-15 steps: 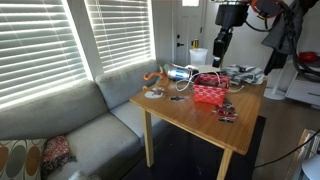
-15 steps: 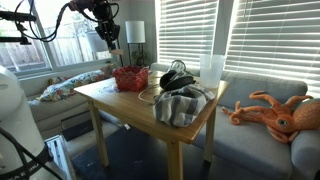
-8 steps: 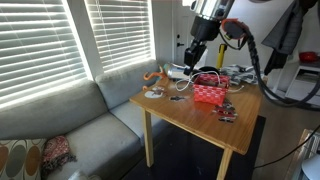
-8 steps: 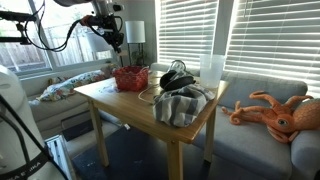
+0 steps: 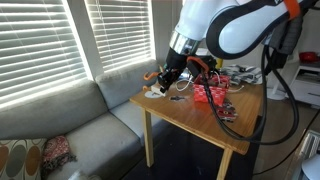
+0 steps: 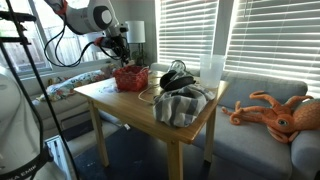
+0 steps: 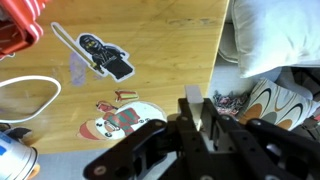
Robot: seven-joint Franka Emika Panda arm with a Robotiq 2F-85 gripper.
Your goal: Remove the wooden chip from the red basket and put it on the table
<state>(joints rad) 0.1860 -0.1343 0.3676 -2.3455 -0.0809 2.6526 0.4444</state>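
In an exterior view my claw (image 5: 163, 82) hangs over the smooth wood tabletop (image 5: 190, 120), near the basket (image 5: 210, 93), which is red with holey sides. In an exterior view the claw (image 6: 122, 60) is by the basket (image 6: 130, 78), and I see no chip. In the wrist view my fingers (image 7: 192, 112) sit close together, and they hold something pale. The chip should be light, thin and stiff, so I would pinch its flat sides.
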